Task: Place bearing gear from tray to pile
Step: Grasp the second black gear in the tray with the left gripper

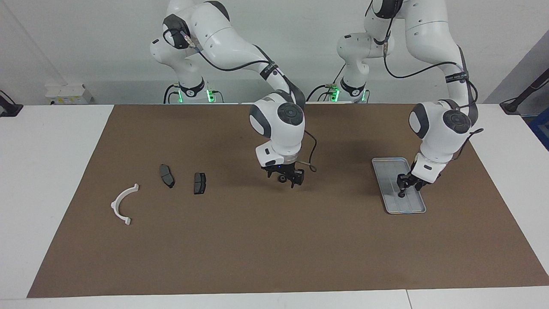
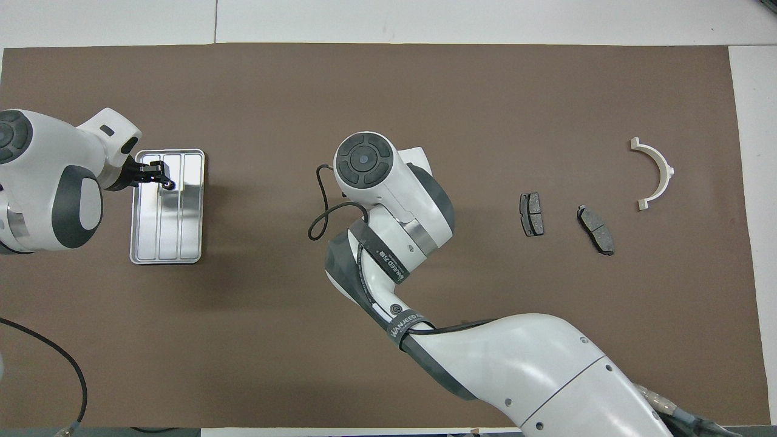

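The silver tray (image 1: 388, 169) (image 2: 182, 230) lies toward the left arm's end of the table. In it is a small black bearing gear (image 1: 401, 195), and my left gripper (image 1: 402, 191) (image 2: 159, 175) is lowered right at it. The pile sits toward the right arm's end: a white arc (image 1: 122, 204) (image 2: 655, 173) and two dark pads (image 1: 167, 175) (image 1: 199, 183). At mid-mat my right gripper (image 1: 285, 179) stands open, low around a second small black gear (image 1: 282, 178). The overhead view hides that gear and gripper under the wrist.
A brown mat (image 1: 274, 240) covers the table, with white tabletop around it. A loose black cable (image 2: 322, 212) loops off the right wrist. Both arms reach low over the mat.
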You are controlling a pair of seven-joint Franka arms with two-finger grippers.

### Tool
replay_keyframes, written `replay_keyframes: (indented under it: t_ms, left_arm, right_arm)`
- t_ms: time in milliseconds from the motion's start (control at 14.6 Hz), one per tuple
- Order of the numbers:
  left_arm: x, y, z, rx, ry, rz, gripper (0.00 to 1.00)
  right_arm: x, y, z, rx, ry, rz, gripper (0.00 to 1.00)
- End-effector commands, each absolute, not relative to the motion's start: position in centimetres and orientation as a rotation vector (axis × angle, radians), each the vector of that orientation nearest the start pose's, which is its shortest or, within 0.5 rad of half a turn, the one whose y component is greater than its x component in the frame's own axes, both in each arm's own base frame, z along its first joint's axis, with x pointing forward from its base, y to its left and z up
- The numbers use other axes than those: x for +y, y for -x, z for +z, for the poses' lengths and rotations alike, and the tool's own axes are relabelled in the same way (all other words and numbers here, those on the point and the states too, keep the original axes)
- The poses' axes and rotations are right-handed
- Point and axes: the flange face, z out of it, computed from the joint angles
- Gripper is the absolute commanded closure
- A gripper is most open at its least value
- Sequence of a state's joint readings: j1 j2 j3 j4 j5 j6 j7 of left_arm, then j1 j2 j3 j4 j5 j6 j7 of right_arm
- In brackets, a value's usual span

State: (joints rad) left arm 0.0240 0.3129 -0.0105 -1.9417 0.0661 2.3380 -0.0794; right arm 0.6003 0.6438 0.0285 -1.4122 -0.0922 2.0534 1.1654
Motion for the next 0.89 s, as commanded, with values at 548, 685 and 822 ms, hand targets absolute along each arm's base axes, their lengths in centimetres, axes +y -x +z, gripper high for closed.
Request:
replay_keyframes:
  t_ms: [548, 685, 822]
  left_arm:
    - [0.1, -62.5, 30.3, -0.103, 3.126, -0.157, 0.46]
    - [0.1, -62.4, 30.2, -0.103, 3.126, -0.148, 0.48]
    - [0.1, -62.3, 30.1, -0.103, 3.127, -0.140, 0.49]
  right_arm:
    - [43.1, -58.5, 29.9, 0.717, 3.098, -0.009, 0.03]
    - [43.4, -58.1, 29.9, 0.701, 3.087, 0.023, 0.03]
    - [43.6, -57.9, 29.6, 0.692, 3.092, 0.031, 0.03]
